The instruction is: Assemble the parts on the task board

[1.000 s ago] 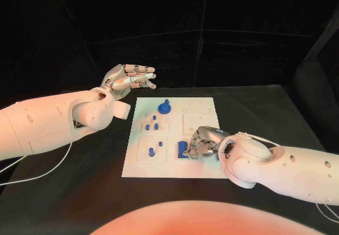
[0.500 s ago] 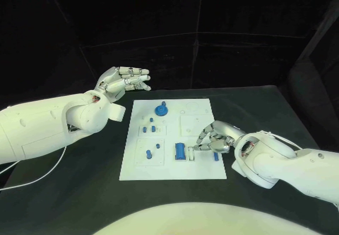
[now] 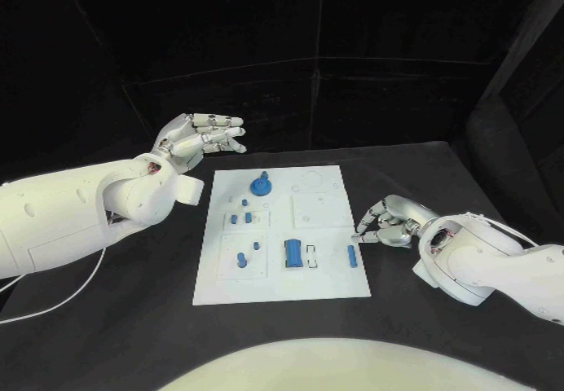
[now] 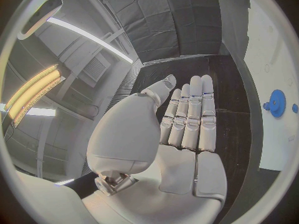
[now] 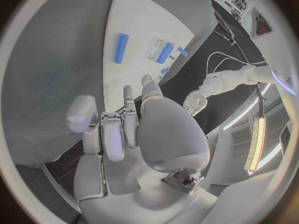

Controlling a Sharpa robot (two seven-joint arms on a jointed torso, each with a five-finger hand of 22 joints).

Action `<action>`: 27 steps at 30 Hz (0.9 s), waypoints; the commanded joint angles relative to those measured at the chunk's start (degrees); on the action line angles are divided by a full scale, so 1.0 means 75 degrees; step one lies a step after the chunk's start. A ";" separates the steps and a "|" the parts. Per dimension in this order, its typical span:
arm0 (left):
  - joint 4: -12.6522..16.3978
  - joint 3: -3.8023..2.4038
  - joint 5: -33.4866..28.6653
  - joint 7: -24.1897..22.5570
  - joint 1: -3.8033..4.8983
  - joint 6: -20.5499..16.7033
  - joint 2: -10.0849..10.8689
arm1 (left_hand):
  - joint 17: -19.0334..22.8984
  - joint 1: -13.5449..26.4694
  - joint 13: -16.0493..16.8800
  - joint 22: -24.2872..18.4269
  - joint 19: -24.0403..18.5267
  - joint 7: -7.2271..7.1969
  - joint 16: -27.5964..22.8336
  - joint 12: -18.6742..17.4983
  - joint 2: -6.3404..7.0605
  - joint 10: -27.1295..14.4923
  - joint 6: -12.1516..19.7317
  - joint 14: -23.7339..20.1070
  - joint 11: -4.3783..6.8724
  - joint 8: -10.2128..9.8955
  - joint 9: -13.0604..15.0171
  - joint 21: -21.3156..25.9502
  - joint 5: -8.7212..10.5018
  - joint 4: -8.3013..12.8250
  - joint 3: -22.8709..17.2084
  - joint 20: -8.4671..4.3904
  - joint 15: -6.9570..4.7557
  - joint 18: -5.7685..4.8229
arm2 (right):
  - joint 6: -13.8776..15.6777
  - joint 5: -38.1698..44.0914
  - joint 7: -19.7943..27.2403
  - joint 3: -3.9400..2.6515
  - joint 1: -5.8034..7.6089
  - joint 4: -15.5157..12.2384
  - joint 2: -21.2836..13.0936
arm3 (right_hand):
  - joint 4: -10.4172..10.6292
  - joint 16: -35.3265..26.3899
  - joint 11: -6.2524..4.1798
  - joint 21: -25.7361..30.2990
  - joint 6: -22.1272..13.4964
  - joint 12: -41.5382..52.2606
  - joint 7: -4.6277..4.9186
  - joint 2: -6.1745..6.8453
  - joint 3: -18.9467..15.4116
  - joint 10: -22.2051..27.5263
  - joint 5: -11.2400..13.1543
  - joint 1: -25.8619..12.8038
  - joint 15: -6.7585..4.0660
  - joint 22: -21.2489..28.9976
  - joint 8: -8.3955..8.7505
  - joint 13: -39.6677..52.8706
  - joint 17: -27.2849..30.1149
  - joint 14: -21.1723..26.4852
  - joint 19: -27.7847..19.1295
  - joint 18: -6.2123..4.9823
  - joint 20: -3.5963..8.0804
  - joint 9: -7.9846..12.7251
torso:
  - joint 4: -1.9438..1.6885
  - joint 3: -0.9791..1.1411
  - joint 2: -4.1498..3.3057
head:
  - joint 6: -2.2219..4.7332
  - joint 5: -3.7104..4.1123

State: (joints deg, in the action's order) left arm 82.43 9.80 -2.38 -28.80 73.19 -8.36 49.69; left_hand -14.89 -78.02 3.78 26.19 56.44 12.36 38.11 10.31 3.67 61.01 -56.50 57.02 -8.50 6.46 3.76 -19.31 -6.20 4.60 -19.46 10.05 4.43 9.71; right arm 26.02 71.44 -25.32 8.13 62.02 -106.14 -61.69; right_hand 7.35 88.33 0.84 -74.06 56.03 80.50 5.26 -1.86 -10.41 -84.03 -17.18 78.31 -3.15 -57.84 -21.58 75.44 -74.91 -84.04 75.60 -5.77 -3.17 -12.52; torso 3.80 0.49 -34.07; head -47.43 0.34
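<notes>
The white task board [image 3: 323, 281] lies mid-table. On it are a blue gear [image 3: 261, 186], several small blue pegs [image 3: 241, 217], a blue block [image 3: 290, 253] and a blue bar [image 3: 350, 256] near its right edge. My right hand [image 3: 394, 221] is just off that edge, beside the bar, with its fingers loosely bent and nothing in them. The right wrist view shows this hand [image 5: 131, 129], the board [image 5: 143, 30], the bar [image 5: 121, 48] and the block [image 5: 165, 53]. My left hand [image 3: 200, 134] is raised beyond the board's far left corner, empty. In the left wrist view its fingers [image 4: 190, 119] lie straight, with the gear [image 4: 276, 103] off to the side.
The black table [image 3: 141, 309] runs bare round the board on all sides. Dark curtains close the back. My left forearm [image 3: 82, 212] spans the table's left side, and my right forearm [image 3: 505, 269] covers its front right.
My right hand has drawn back to the right, off the board. The bar still lies near the board's right edge. The left hand has barely moved.
</notes>
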 commanded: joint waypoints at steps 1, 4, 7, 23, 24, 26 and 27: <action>-0.0002 -0.0004 -0.0015 -0.0035 0.0008 0.0140 -0.0027 | 0.0008 -0.0079 -0.0007 -0.0011 0.0059 0.0000 -0.0045 0.0041 0.0020 -0.0037 0.0055 0.0049 0.0004 0.0031 0.0011 0.0022 0.0012 0.0063 -0.0002 0.0003 0.0009 0.0075 | -0.0352 0.0603 -0.0665 0.0037 0.0000 0.0057 0.0003 | 0.0029 0.0041 -0.0029 -0.0032 0.0060 0.0046 -0.0007 0.0048 -0.0072 -0.0225 -0.0015 -0.0140 0.0001 -0.0038 0.0014 0.0867 -0.1546 -0.0701 0.0054 -0.0021 -0.0002 -0.0008 | -0.0011 -0.0003 -0.0008 | 0.0004 0.0010; -0.0002 -0.0004 -0.0015 -0.0037 0.0008 0.0143 -0.0050 | 0.0009 -0.0079 -0.0007 -0.0011 0.0059 0.0000 -0.0045 0.0041 0.0020 -0.0037 0.0055 0.0049 0.0004 0.0032 0.0011 0.0022 0.0013 0.0063 -0.0002 0.0003 0.0009 0.0075 | -0.0397 0.0679 -0.0798 0.0129 -0.0011 0.0124 0.0062 | 0.0066 0.0046 -0.0036 -0.0044 0.0088 0.0068 -0.0014 0.0080 -0.0141 -0.0241 0.0017 -0.0215 -0.0007 -0.0060 0.0034 0.0888 -0.1558 -0.0703 0.0065 -0.0017 0.0007 -0.0009 | -0.0015 -0.0003 -0.0008 | -0.0001 0.0017; -0.0003 -0.0004 -0.0015 -0.0039 0.0007 0.0141 -0.0064 | 0.0010 -0.0076 -0.0007 -0.0011 0.0059 0.0002 -0.0045 0.0042 0.0021 -0.0038 0.0056 0.0049 0.0003 0.0032 0.0011 0.0021 0.0014 0.0062 0.0000 0.0004 0.0010 0.0074 | -0.0435 0.0703 -0.0843 0.0163 -0.0036 0.0158 0.0124 | 0.0110 0.0051 -0.0037 -0.0053 0.0102 0.0075 -0.0016 0.0117 -0.0220 -0.0248 0.0021 -0.0301 -0.0010 -0.0076 0.0055 0.0896 -0.1571 -0.0706 0.0073 -0.0013 0.0012 -0.0009 | -0.0024 -0.0003 -0.0013 | 0.0010 0.0023; -0.0026 -0.0004 -0.0016 -0.0030 0.0007 0.0130 -0.0093 | 0.0012 -0.0066 -0.0008 -0.0012 0.0060 0.0005 -0.0046 0.0045 0.0023 -0.0041 0.0059 0.0050 0.0000 0.0034 0.0010 0.0021 0.0017 0.0058 0.0006 0.0005 0.0013 0.0072 | -0.0573 0.1069 -0.0824 0.0251 -0.0123 0.0191 0.0380 | 0.0224 0.0040 -0.0042 -0.0026 0.0126 0.0014 -0.0025 0.0150 -0.0386 -0.0225 0.0133 -0.0463 -0.0015 -0.0029 0.0104 0.0850 -0.1544 -0.0700 0.0047 -0.0022 0.0019 -0.0016 | -0.0004 -0.0006 -0.0011 | -0.0007 0.0030; -0.0027 -0.0003 -0.0016 -0.0030 0.0007 0.0131 -0.0094 | 0.0012 -0.0066 -0.0008 -0.0012 0.0060 0.0005 -0.0046 0.0045 0.0023 -0.0041 0.0059 0.0050 0.0000 0.0034 0.0010 0.0021 0.0017 0.0058 0.0006 0.0005 0.0013 0.0072 | -0.0570 0.1086 -0.0824 0.0252 -0.0124 0.0190 0.0391 | 0.0225 0.0040 -0.0042 -0.0028 0.0127 0.0016 -0.0025 0.0149 -0.0387 -0.0226 0.0134 -0.0463 -0.0015 -0.0033 0.0104 0.0852 -0.1544 -0.0700 0.0048 -0.0021 0.0019 -0.0016 | -0.0008 -0.0006 -0.0011 | -0.0006 0.0032; -0.0028 -0.0003 -0.0016 -0.0028 0.0007 0.0132 -0.0097 | 0.0012 -0.0066 -0.0008 -0.0012 0.0060 0.0005 -0.0046 0.0045 0.0023 -0.0041 0.0059 0.0050 0.0000 0.0034 0.0010 0.0021 0.0017 0.0058 0.0006 0.0005 0.0013 0.0072 | -0.0585 0.1116 -0.0837 0.0254 -0.0127 0.0194 0.0421 | 0.0227 0.0041 -0.0044 -0.0030 0.0131 0.0022 -0.0026 0.0147 -0.0388 -0.0229 0.0136 -0.0464 -0.0015 -0.0038 0.0103 0.0857 -0.1548 -0.0701 0.0051 -0.0021 0.0019 -0.0018 | -0.0018 -0.0007 -0.0010 | -0.0010 0.0033; -0.0030 -0.0003 -0.0016 -0.0027 0.0007 0.0133 -0.0097 | 0.0012 -0.0066 -0.0008 -0.0012 0.0060 0.0005 -0.0046 0.0045 0.0023 -0.0041 0.0059 0.0050 0.0000 0.0034 0.0010 0.0021 0.0017 0.0058 0.0006 0.0005 0.0013 0.0072 | -0.0609 0.1141 -0.0852 0.0255 -0.0129 0.0203 0.0449 | 0.0230 0.0041 -0.0046 -0.0030 0.0143 0.0019 -0.0030 0.0141 -0.0391 -0.0228 0.0140 -0.0464 -0.0016 -0.0038 0.0100 0.0855 -0.1547 -0.0701 0.0050 -0.0021 0.0019 -0.0021 | -0.0020 -0.0007 -0.0011 | -0.0012 0.0031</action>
State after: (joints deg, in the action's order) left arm 82.21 9.82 -2.38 -28.77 73.17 -8.04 49.03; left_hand -14.85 -78.02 3.78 26.15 56.44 12.37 38.11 10.43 3.67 61.01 -56.50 57.02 -8.50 6.46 3.76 -19.31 -6.20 4.60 -19.46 10.05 4.43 9.71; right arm 22.13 78.27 -31.38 10.03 61.03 -104.57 -58.51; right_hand 9.14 88.34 0.82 -74.06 56.60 80.65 5.03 -0.62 -12.99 -84.04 -16.46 75.38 -3.17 -58.06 -21.07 74.96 -74.91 -84.04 75.89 -5.77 -3.06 -12.60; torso 3.75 0.43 -34.17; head -47.48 0.53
